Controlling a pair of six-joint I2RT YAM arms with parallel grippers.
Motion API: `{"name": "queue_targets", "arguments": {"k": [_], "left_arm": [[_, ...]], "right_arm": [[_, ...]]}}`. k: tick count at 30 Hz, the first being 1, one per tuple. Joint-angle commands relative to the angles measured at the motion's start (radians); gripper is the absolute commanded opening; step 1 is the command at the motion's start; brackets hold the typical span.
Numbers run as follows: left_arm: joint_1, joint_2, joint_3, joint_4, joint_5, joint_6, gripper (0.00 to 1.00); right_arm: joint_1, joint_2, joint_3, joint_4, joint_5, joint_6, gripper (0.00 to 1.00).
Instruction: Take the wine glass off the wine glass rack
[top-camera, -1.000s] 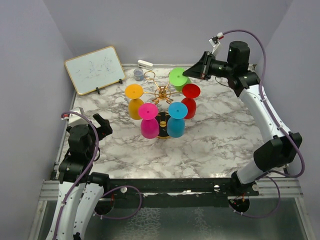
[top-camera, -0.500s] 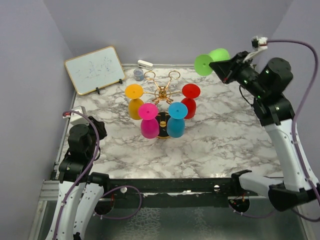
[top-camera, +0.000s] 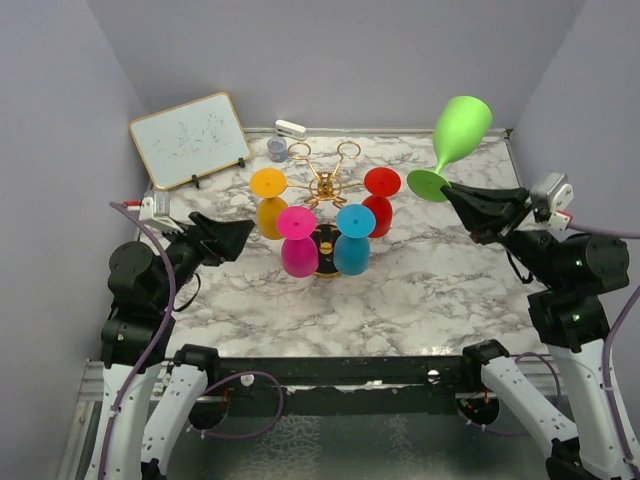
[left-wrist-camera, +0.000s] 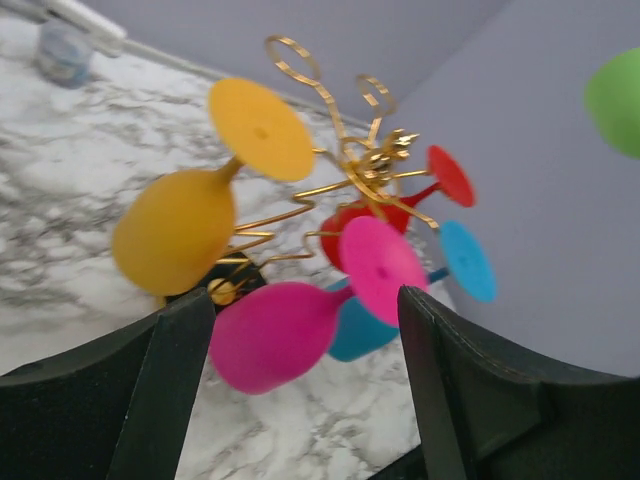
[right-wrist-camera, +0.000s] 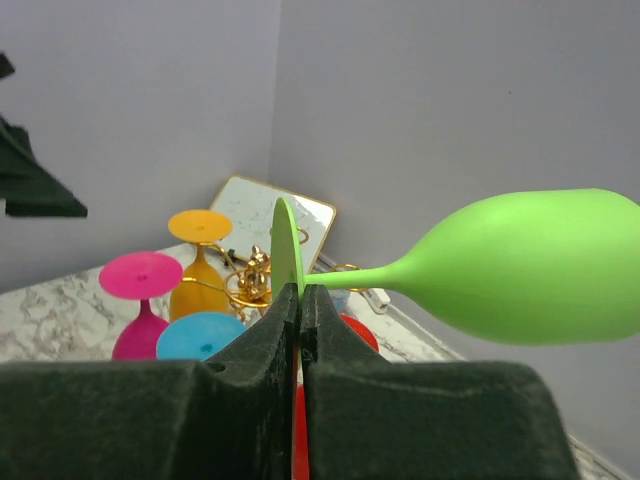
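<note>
The green wine glass (top-camera: 461, 125) is off the rack and held in the air at the right, bowl uppermost. My right gripper (top-camera: 447, 190) is shut on the rim of its round foot (right-wrist-camera: 287, 250), and the bowl (right-wrist-camera: 530, 265) juts out to the right. The gold wine glass rack (top-camera: 322, 185) stands mid-table with an orange (top-camera: 268, 183), a pink (top-camera: 296, 222), a blue (top-camera: 354, 219) and a red glass (top-camera: 381, 181) hanging from it. Two rear ring arms are bare. My left gripper (top-camera: 245, 235) points at the rack from the left, open, with the pink glass (left-wrist-camera: 270, 335) ahead of its fingers (left-wrist-camera: 170, 380).
A small whiteboard (top-camera: 190, 140) leans at the back left. A grey cup (top-camera: 276, 149) and a white object (top-camera: 290, 129) sit near the back wall behind the rack. Walls close the table on the left, back and right.
My right arm has pulled the green glass off the rack, swung back to the right and tipped it bowl-up. My left arm has risen and turned its gripper toward the rack.
</note>
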Motion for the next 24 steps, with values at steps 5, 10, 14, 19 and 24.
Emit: {"name": "queue_targets", "arguments": {"k": [5,10,14,19,24], "left_arm": [[-0.003,0.148,0.122,0.211,0.406,-0.302,0.86],[-0.006,0.185,0.15,0.255,0.47,-0.426,0.86],[-0.006,0.18,0.138,0.296,0.464,-0.51,0.8],[-0.008,0.181,0.112,0.389,0.492,-0.648,0.81],[-0.008,0.187,0.133,0.375,0.468,-0.679,0.84]], "right_arm": [[0.007,-0.145,-0.2,0.138,-0.273,-0.214,0.01],[0.007,-0.115,-0.214,0.2,-0.362,-0.203,0.01],[0.007,-0.059,-0.218,0.259,-0.376,-0.212,0.01],[0.011,0.008,-0.23,0.389,-0.381,-0.222,0.01],[0.033,0.099,-0.194,0.488,-0.362,-0.24,0.01]]}}
